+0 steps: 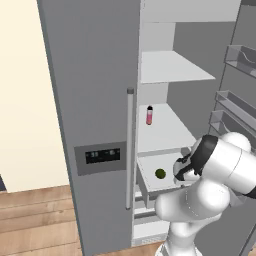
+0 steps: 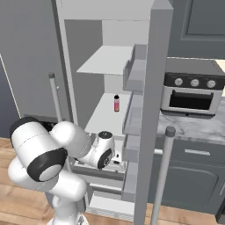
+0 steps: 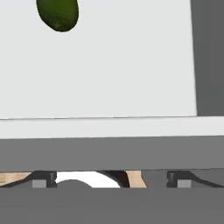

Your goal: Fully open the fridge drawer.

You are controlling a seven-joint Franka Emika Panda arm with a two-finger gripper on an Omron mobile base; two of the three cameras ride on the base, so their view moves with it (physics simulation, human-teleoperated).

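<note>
Fridge drawer (image 1: 150, 181): top of the stack under the lowest shelf, already pulled partway out, white floor exposed, with a green round item (image 1: 160, 173) lying on it.
Gripper (image 3: 111, 180): at the drawer's dark front panel; the two tips sit wide apart just below the panel's edge, apparently hooked on it, though contact cannot be confirmed.
Step in hand: pulling the drawer toward the robot.
Doing it well: pull straight and level along the runners, keeping the tips behind the lip until the drawer stops.
Left base view: shows how far the drawer is out, plus a pink bottle (image 1: 149, 115) on the shelf.
Right base view: the wrist (image 2: 103, 151) hides the drawer.
Hand view: panel edge and floor close up.
</note>
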